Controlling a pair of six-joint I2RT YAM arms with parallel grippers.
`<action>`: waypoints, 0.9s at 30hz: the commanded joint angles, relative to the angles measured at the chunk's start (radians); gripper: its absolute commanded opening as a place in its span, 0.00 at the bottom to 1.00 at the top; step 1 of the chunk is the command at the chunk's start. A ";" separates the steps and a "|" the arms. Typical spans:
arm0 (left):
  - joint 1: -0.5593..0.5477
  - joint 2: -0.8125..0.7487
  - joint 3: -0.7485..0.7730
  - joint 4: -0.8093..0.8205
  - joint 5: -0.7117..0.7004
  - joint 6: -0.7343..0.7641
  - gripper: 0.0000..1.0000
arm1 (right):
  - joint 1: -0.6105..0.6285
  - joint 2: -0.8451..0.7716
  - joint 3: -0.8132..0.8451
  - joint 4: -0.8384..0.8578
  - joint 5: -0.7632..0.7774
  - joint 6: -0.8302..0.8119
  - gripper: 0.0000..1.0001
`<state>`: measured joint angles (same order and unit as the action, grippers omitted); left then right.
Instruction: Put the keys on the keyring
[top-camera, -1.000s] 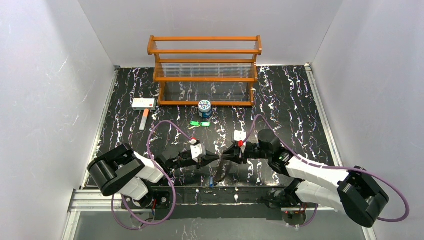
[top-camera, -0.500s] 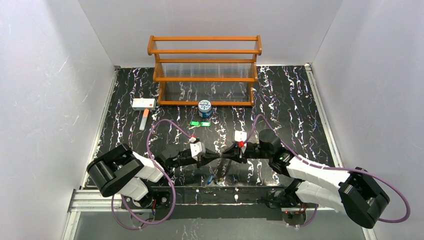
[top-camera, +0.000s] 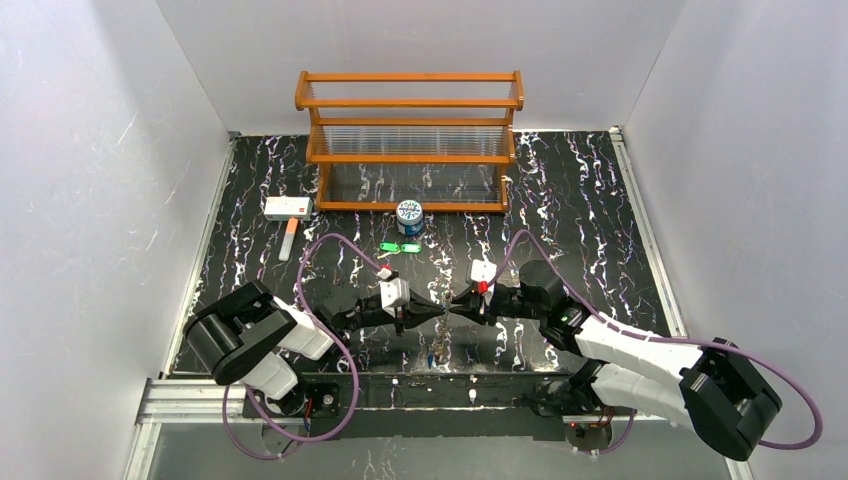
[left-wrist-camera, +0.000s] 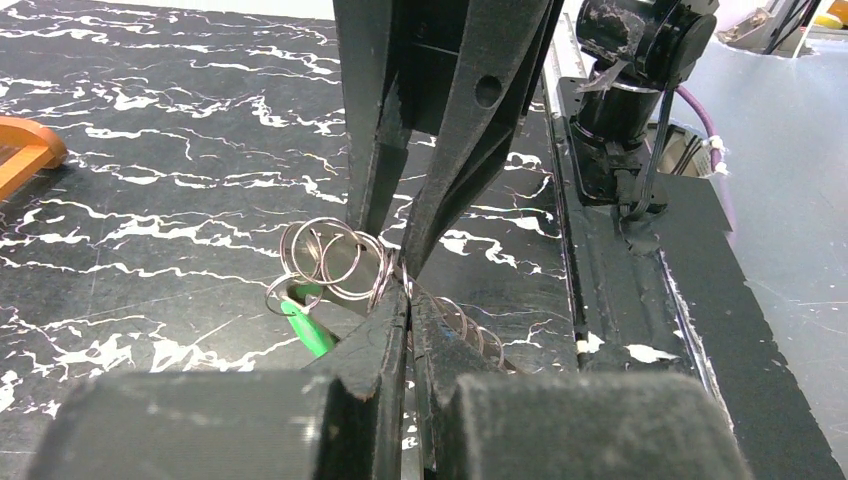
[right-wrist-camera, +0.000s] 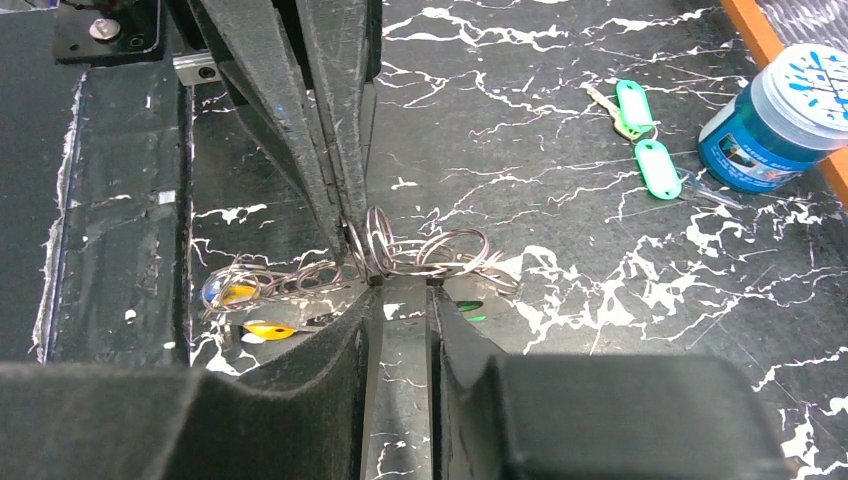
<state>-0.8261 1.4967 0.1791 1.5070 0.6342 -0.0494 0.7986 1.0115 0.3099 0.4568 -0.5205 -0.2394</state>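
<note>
The keyring shows as a linked bunch of silvery wire rings (right-wrist-camera: 420, 250), held between both grippers above the table's near middle. My left gripper (top-camera: 436, 311) is shut on the rings (left-wrist-camera: 335, 258); its jaws touch. My right gripper (top-camera: 453, 305) pinches the same bunch from the other side. A green key (left-wrist-camera: 308, 330) hangs from the rings. A yellow key (right-wrist-camera: 268, 329) and a blue one (right-wrist-camera: 213, 292) hang at the chain's far end. Two more green keys (top-camera: 401, 247) lie loose on the table, also in the right wrist view (right-wrist-camera: 645, 135).
A round blue-and-white can (top-camera: 409, 216) stands beside the loose green keys, in front of an orange wooden rack (top-camera: 410, 140). A white box with a red mark (top-camera: 287, 207) and a pale stick (top-camera: 289, 240) lie at the back left. The table's near edge rail (top-camera: 450, 385) is just below the grippers.
Both grippers have barely moved, still joined at the rings. The dangling end of the chain hangs shorter than before.
</note>
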 joint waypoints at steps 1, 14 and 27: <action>0.005 0.006 0.023 0.084 0.037 -0.006 0.00 | -0.003 -0.034 -0.010 0.020 0.031 -0.005 0.31; 0.004 0.017 0.030 0.093 0.061 0.024 0.00 | -0.005 -0.018 0.001 0.035 -0.024 -0.005 0.35; 0.005 -0.300 -0.035 -0.318 -0.187 0.245 0.00 | -0.004 -0.062 -0.020 0.042 0.080 0.044 0.64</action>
<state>-0.8253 1.3579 0.1219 1.4181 0.5564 0.0631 0.7979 0.9791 0.2966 0.4511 -0.4854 -0.2264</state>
